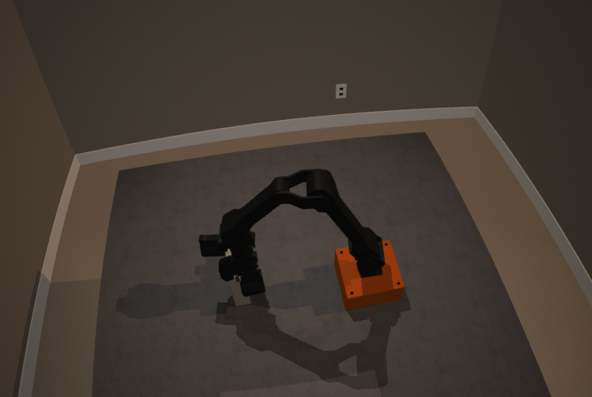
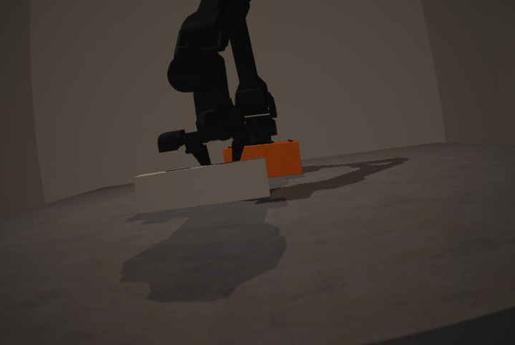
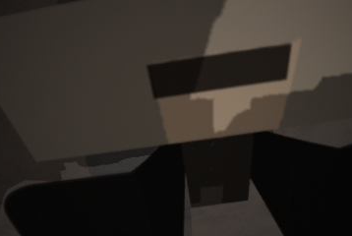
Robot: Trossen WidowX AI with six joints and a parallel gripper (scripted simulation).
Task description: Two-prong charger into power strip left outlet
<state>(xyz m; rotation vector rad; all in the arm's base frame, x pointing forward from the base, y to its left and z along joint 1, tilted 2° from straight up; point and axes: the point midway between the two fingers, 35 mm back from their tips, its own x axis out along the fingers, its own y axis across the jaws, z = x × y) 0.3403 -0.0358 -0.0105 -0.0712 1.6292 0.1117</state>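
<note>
The power strip [image 2: 201, 185] [image 3: 86, 88] is a long pale box lying on the dark floor. In the wrist view its top fills the upper part from side to side. My gripper [image 1: 241, 278] [image 2: 219, 156] [image 3: 205, 135] points down right over the strip, with its fingertips just behind the strip's top edge. It is shut on the charger [image 3: 215, 167], a dark block between the two fingers. Just ahead of the charger are a tan patch [image 3: 184, 118] and a dark band [image 3: 218, 69] on the strip. The prongs and the outlet holes are hidden.
The arm's orange base [image 1: 376, 289] [image 2: 283, 160] stands just behind and to the right of the strip. A small wall outlet plate [image 1: 341, 90] sits on the back wall. Baseboards and walls ring the dark floor mat [image 1: 165, 356].
</note>
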